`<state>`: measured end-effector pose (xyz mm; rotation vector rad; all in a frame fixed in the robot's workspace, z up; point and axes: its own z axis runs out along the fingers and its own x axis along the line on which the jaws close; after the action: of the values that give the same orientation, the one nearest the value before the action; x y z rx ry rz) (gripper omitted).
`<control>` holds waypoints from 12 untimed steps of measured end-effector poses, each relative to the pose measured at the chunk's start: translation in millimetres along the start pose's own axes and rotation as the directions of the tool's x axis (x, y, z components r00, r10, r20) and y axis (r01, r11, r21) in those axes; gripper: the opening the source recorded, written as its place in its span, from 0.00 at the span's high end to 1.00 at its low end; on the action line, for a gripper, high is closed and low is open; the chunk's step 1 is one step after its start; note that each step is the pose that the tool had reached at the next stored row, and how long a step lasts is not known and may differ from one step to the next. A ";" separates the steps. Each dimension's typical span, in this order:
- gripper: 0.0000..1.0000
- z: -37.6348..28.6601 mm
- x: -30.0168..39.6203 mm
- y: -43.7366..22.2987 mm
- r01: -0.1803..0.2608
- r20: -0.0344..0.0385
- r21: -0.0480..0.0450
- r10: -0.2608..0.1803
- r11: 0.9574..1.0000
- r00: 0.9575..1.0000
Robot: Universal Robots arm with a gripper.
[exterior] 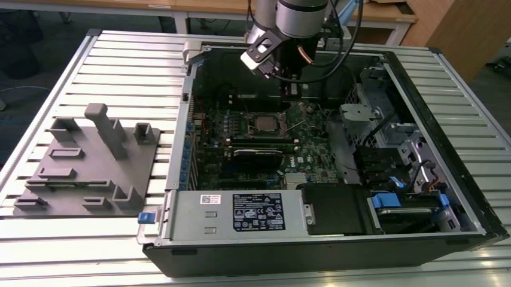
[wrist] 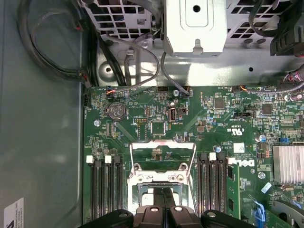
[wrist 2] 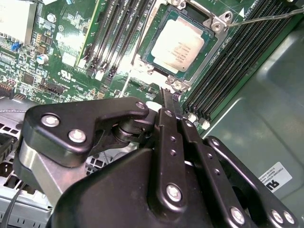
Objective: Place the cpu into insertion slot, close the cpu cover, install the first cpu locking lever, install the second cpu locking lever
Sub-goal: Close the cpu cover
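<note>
My gripper (wrist 2: 171, 95) hangs inside the case (exterior: 319, 251), fingers drawn together with nothing seen between them, tips just short of the slot's (exterior: 251, 123) near edge and not clearly touching it. The cpu (wrist 2: 179, 45) lies flat in the slot, its silver top uncovered. The cover (wrist: 162, 145) stands raised over the far side of the slot, directly ahead of my fingertips. Two levers are noted, both unlatched: one (wrist 2: 266, 16) springs away from one side of the slot, the other (wrist 2: 137, 50) from the opposite side. Two banks of black memory slots flank the slot, one (wrist: 105, 190) to one side and one (wrist: 211, 185) to the other. Beyond the slot on the green board (wrist: 223, 128) sit one coin cell (wrist: 115, 111) and one finned heatsink (wrist: 289, 164); past the board's edge, looped black cables (wrist: 47, 57) and a silver bracket (wrist: 194, 28) hang off the case wall. One power supply (exterior: 231, 212) fills the case corner farthest from me. The case lies open on a ribbed metal table (exterior: 119, 60), with one grey fixture (exterior: 88, 161) beside it at the exterior view's left. Wooden benches (exterior: 383, 15) stand behind the table.
</note>
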<state>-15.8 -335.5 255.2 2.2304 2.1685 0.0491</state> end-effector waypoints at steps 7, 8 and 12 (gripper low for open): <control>0.90 0.2 0.3 2.0 0.000 0.000 0.000 0.000 1.000 1.000; 0.90 0.2 0.3 2.0 0.000 0.000 0.000 0.000 1.000 1.000; 0.90 0.2 1.2 2.2 0.000 0.000 0.000 0.000 1.000 1.000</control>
<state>-13.6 -334.4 255.1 2.2305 2.1684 0.0492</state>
